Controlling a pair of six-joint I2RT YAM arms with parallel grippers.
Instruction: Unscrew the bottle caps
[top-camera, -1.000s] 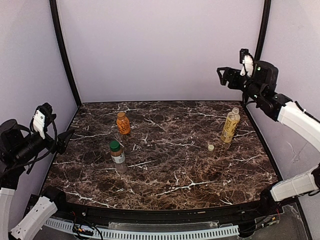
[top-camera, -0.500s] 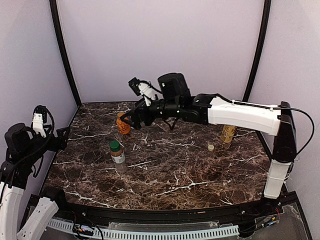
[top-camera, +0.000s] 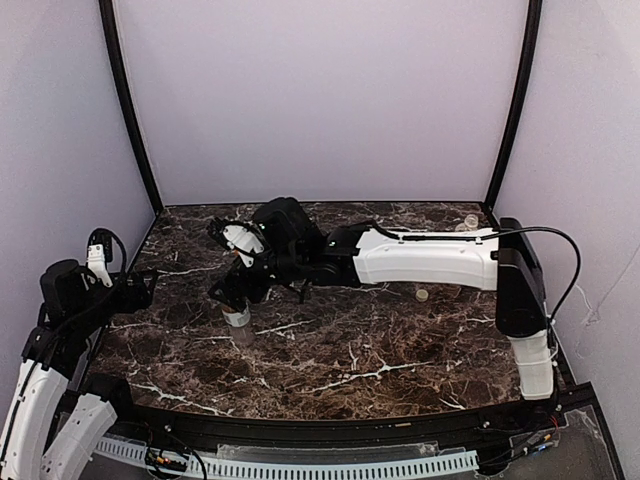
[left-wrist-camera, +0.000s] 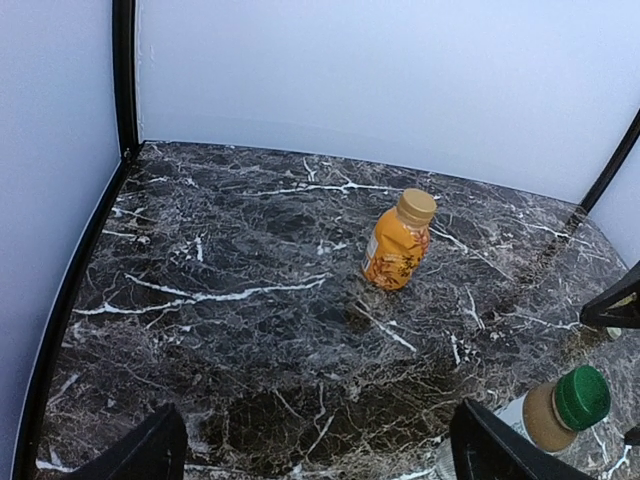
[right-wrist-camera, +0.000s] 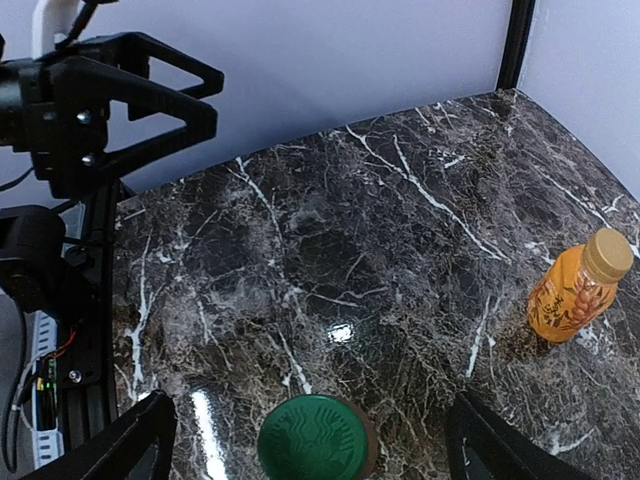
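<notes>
**Right pincer** (right-wrist-camera: 318, 452): I am holding it spread wide and gripping nothing. My arm is reaching across the marble table (top-camera: 400, 350) to the left side. The fingers are framing the dark green cap (right-wrist-camera: 315, 438) from overhead, one on each side and clear of it. I cannot tell whether they are level with the cap or just above it.

**Left pincer** (left-wrist-camera: 315, 455): I am keeping it wide open and empty, waiting well above the table at the left edge. It is facing the clear bottle (left-wrist-camera: 540, 418) but is well apart from it.

**Clear bottle, dark green cap:** The bottle is standing upright near the front left with its cap on. This is the step I am working on.

**Orange bottle** (left-wrist-camera: 395, 250), **gold-orange cap** (left-wrist-camera: 416, 206): The bottle is standing upright behind the clear bottle, nearer the back wall. Its cap is on and nothing is touching it.

**Tea bottle** (top-camera: 470, 222): It is standing at the far right, with only its top showing behind my right arm.

**Cream-white cap** (top-camera: 422, 295): It is lying loose on the table, near the tea bottle but apart from it. I am counting that one as done.

**Progress:** As I judge it, one cap of three is off and I am approaching the second.

**Next move:**
- I will settle the right fingers down around the green cap, centred, and close firmly on its rim.
- I will bring the left pincer in to clamp the bottle body.
- Then I will turn the cap. Without that brace, the light bottle is likely to spin or tip along with it.
</notes>
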